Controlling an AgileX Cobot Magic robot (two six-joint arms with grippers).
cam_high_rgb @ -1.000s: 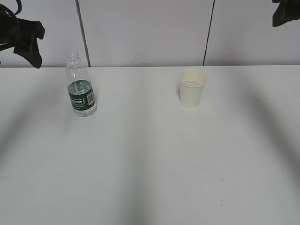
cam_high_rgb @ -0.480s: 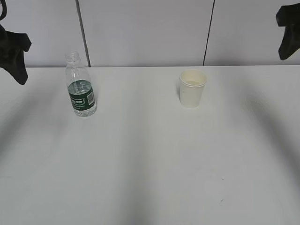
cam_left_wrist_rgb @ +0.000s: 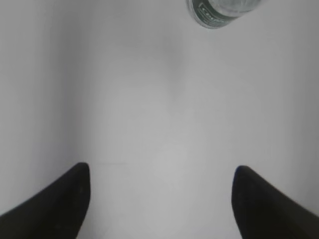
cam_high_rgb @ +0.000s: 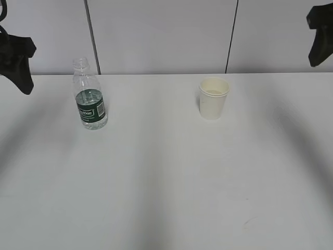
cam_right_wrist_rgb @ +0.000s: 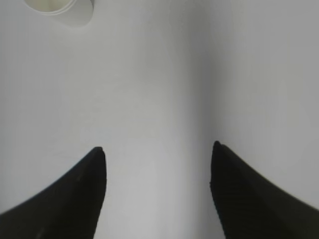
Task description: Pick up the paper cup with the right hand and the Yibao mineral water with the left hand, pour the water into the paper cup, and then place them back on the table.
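The Yibao mineral water (cam_high_rgb: pixel 90 97), a clear capless bottle with a dark green label, stands upright on the white table (cam_high_rgb: pixel 166 172) at the left. Its base shows at the top of the left wrist view (cam_left_wrist_rgb: pixel 219 11). The cream paper cup (cam_high_rgb: pixel 213 98) stands upright right of centre; its edge shows at the top left of the right wrist view (cam_right_wrist_rgb: pixel 60 9). My left gripper (cam_left_wrist_rgb: pixel 162 172) is open and empty, raised at the far left edge (cam_high_rgb: pixel 20 67). My right gripper (cam_right_wrist_rgb: pixel 158 152) is open and empty, raised at the far right edge (cam_high_rgb: pixel 318 41).
A grey panelled wall (cam_high_rgb: pixel 161 36) with two dark vertical seams runs behind the table's back edge. Soft arm shadows lie across the tabletop.
The left gripper has moved left and down at the frame edge. The right gripper has dropped lower at the right edge. Bottle and cup have not moved.
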